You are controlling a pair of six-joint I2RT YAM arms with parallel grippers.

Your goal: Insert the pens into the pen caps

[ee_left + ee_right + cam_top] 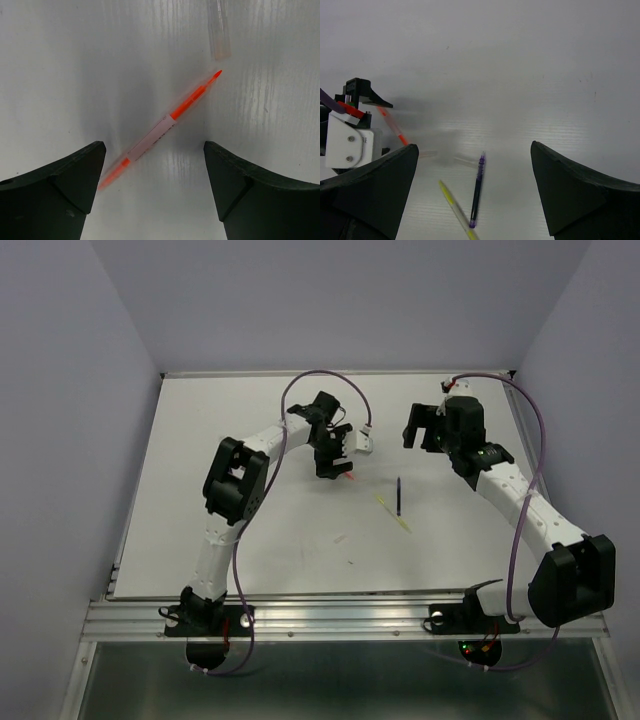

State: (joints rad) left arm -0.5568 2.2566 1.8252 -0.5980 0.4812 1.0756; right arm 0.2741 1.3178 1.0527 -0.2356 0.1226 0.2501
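Left gripper (155, 150) was wide open, holding nothing. Orange pen (165, 125) lay flat on the table (250, 560) between its 2 fingers, running 7 to 1 o'clock in the left wrist view. A clear cap (219, 35) sat just off the pen's 1 o'clock tip, not touching. The pen's lower end was blurred near 1 finger; contact unclear. Right gripper (474, 146) was fully open and empty. At 6 o'clock in its wrist view lay 1 dark blue pen (477, 192), with 1 yellow pen (454, 205) at its 8 o'clock.

A blue pen (477, 192) lies beside a yellow pen (454, 206).
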